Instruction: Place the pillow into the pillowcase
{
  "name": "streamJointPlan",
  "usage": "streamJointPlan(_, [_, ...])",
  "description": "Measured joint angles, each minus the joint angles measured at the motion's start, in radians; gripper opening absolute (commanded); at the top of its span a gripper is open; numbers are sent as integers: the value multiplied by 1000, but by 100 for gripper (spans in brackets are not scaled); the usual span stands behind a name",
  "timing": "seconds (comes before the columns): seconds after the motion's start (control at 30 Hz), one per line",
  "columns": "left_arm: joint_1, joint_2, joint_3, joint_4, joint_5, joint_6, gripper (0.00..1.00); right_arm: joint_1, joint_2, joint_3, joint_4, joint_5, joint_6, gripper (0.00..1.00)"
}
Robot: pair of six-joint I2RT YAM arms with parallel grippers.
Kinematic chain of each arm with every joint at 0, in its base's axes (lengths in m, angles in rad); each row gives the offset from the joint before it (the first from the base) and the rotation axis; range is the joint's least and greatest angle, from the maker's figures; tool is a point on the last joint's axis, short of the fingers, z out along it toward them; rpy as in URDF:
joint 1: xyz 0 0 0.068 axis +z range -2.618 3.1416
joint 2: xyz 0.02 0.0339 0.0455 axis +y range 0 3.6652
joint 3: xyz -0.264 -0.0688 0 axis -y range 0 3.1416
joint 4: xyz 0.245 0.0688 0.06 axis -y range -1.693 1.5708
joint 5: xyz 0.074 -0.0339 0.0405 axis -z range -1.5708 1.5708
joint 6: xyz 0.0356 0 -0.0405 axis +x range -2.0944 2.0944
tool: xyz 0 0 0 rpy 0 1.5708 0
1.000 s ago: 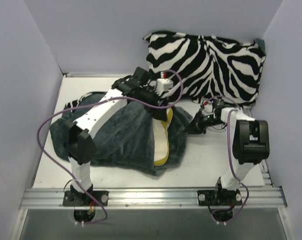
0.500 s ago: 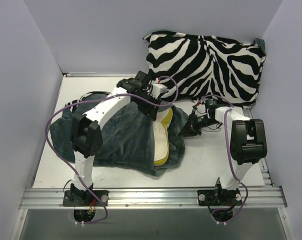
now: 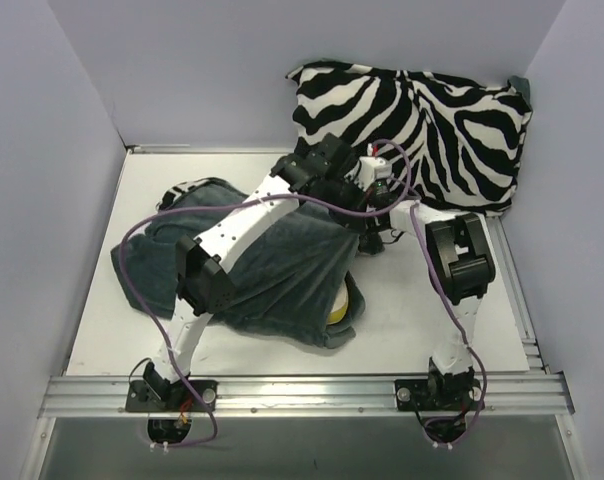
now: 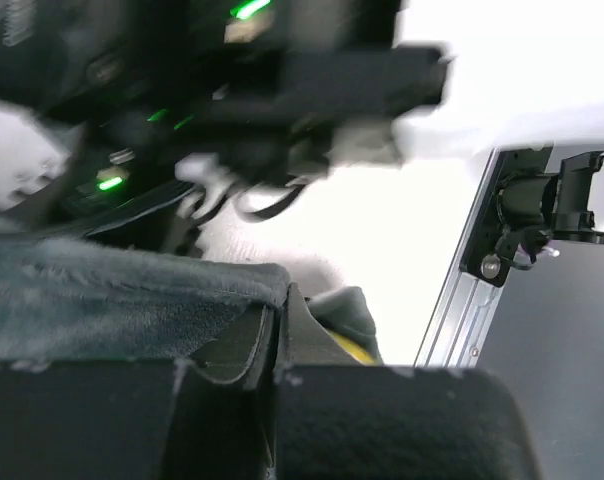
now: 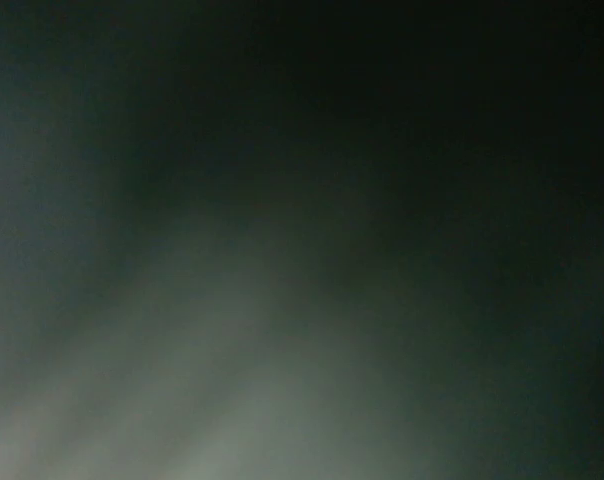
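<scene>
Got left claw [image 4: 278, 368] clamped on pillowcase [image 3: 272, 262] hem, mid-bench. Got right claw [image 3: 370, 240] closed alongside, can't tell on what. Seeing pillow [image 3: 339, 309] corner poking out.

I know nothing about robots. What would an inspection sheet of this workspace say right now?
Surface: white table, no spills seen.
Job's things: pillowcase, grey-teal side up, covers nearly all of the pillow; only a yellow bit shows at its near right edge.
Clutter: plump zebra cushion leaning at the back wall.
Grippers: left gripper shut on the pillowcase's edge; right gripper shut at the pillowcase's far right edge, its grip hidden.
Cables: purple cables loop loosely off both arms; no snag seen.
Surroundings: pale walls on three sides, metal rail at the near edge.
</scene>
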Motion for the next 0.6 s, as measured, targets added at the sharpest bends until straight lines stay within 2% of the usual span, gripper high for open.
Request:
streamJointPlan(0.07, [-17, 5, -3, 10, -12, -6, 0, 15, 33, 2, 77, -39, 94, 0])
streamJointPlan(0.1, [-8, 12, -8, 10, -13, -9, 6, 18, 37, -11, 137, -53, 146, 0])
streamJointPlan(0.13, [8, 17, -14, 10, -11, -11, 29, 19, 38, -30, 203, -63, 202, 0])
streamJointPlan(0.2, [53, 19, -37, 12, -8, -6, 49, 14, 36, -81, 333, -81, 288, 0])
streamJointPlan(0.23, [82, 15, -55, 12, -5, -5, 60, 2, 36, -105, 374, -87, 314, 9])
streamJointPlan(0.27, [104, 4, -80, 17, -6, 3, 63, -10, 33, -127, 386, -94, 317, 19])
streamJointPlan(0.3, [127, -19, -130, 29, -8, 10, 66, -27, 28, -138, 362, -93, 299, 44])
streamJointPlan(0.33, [148, -59, -205, 40, -16, 19, 69, -49, 19, -142, 316, -87, 272, 56])
streamJointPlan(0.4, [179, -174, -386, 45, -40, 39, 70, -106, -18, -143, 182, -50, 159, 69])
streamJointPlan(0.47, [187, -324, -578, 38, -69, 60, 71, -161, -80, -145, 42, 9, 46, 70])
streamJointPlan(0.6, [143, -654, -879, 44, -111, 78, 69, -242, -276, -188, -178, 124, -150, 63])
